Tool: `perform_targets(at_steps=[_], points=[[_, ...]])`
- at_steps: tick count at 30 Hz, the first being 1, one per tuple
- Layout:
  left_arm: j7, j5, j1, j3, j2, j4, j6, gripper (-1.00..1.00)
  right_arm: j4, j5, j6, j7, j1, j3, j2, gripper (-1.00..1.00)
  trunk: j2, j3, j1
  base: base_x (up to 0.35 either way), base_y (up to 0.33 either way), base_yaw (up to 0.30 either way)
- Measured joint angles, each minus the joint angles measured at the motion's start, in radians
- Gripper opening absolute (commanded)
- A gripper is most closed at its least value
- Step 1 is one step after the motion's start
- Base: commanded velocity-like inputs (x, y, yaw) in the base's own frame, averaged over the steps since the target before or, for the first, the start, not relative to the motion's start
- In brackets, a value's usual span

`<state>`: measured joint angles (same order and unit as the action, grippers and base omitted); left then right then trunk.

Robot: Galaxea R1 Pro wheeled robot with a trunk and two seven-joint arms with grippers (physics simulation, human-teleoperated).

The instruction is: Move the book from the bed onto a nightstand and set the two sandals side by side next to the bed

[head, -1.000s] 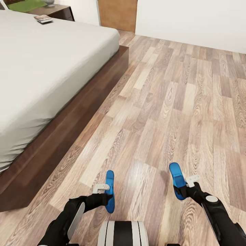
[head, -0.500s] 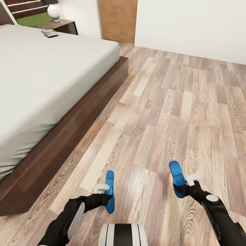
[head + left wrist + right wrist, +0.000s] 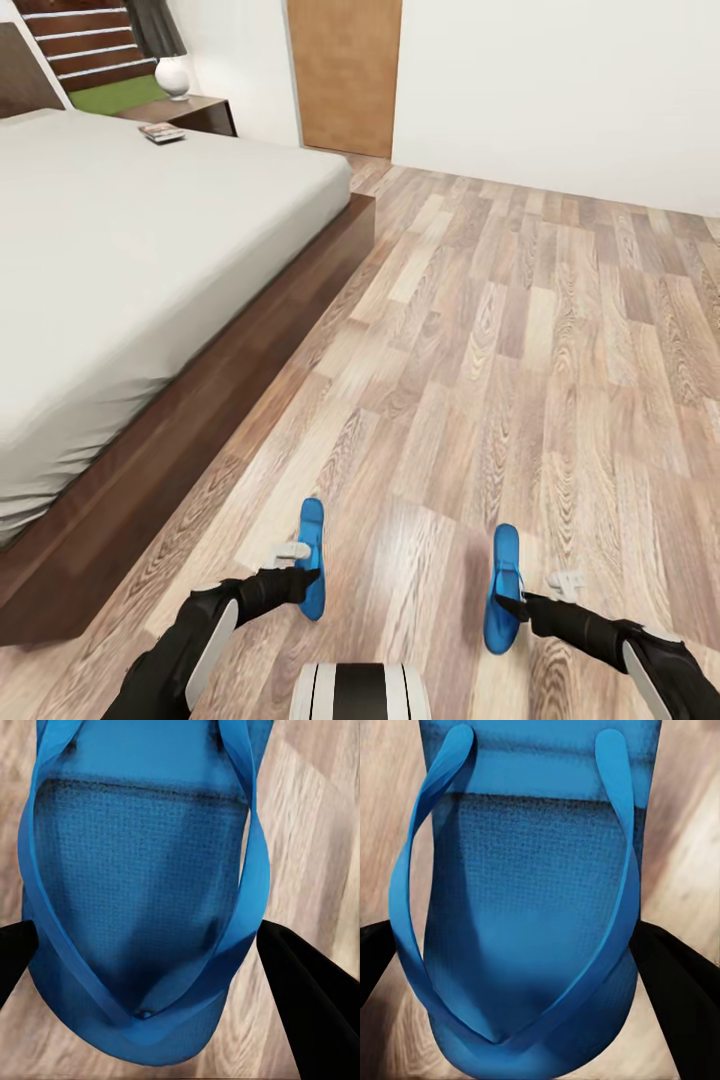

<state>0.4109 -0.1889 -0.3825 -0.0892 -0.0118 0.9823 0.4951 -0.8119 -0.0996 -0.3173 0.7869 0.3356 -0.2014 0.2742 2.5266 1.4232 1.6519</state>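
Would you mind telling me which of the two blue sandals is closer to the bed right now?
The sandal in the left claw is closer: that sandal hangs nearer the bed frame, while the one in the right claw sits farther out over the wooden floor.

Left of the floor [image 3: 520,330] lies the bed [image 3: 120,260]; the book [image 3: 162,133] on its far corner, nightstand [image 3: 195,110] behind.

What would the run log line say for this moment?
left gripper: holds sandal | right gripper: holds second sandal | bed: at left
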Motion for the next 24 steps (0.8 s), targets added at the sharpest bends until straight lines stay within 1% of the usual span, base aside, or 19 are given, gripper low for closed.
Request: perform_targets(at_steps=[2,5,6,7,9,11,15,17,19,24], points=[[0.003,0.0,0.001,0.001,0.015,-0.018,-0.002,-1.0,0.024,-0.001,0.0,0.005,-0.001,0.0,0.001,-1.0,0.0,-0.008,-0.001,0.0,0.0,0.0],[0.02,0.003,0.001,0.004,0.022,-0.077,-0.025,-1.0,0.081,-0.001,0.003,0.006,-0.001,0.0,0.002,-1.0,-0.001,-0.019,-0.002,0.0,0.0,0.0],[0.027,0.004,0.001,0.004,0.024,-0.114,-0.06,-1.0,0.104,0.0,0.006,0.007,-0.002,0.001,0.002,-1.0,-0.001,-0.023,-0.003,0.0,0.0,0.0],[0.029,0.001,0.001,0.004,0.024,-0.13,-0.075,-1.0,0.11,-0.003,0.007,0.007,-0.001,0.0,0.002,-1.0,-0.002,-0.027,-0.003,0.0,0.0,0.0],[0.034,0.005,0.001,0.005,0.025,-0.191,-0.131,-1.0,0.125,-0.003,0.01,0.005,-0.001,0.0,0.002,-1.0,-0.002,-0.035,-0.004,0.0,0.0,0.0],[0.036,0.004,0.001,0.006,0.026,-0.23,-0.168,-1.0,0.145,-0.002,0.013,0.005,-0.002,0.001,0.002,-1.0,-0.003,-0.043,-0.005,0.0,0.0,0.0],[0.044,0.003,0.001,0.005,0.027,-0.254,-0.191,-1.0,0.224,-0.001,0.018,0.005,-0.003,0.001,0.002,-1.0,-0.004,-0.058,-0.007,0.0,0.0,0.0],[0.069,0.002,0.001,0.004,0.028,-0.259,-0.195,-1.0,0.26,-0.002,0.022,0.005,-0.003,0.001,0.002,-1.0,-0.004,-0.066,-0.008,0.0,0.0,0.0],[0.091,0.003,0.001,0.004,0.028,-0.264,-0.197,-1.0,0.279,-0.004,0.031,0.005,-0.003,0.001,0.002,-1.0,-0.004,-0.074,-0.009,0.0,0.0,0.0],[0.105,0.004,0.001,0.005,0.028,-0.277,-0.203,-1.0,0.293,-0.013,0.044,0.005,-0.003,0.001,0.002,-1.0,-0.006,-0.093,-0.011,0.0,0.0,0.0]])
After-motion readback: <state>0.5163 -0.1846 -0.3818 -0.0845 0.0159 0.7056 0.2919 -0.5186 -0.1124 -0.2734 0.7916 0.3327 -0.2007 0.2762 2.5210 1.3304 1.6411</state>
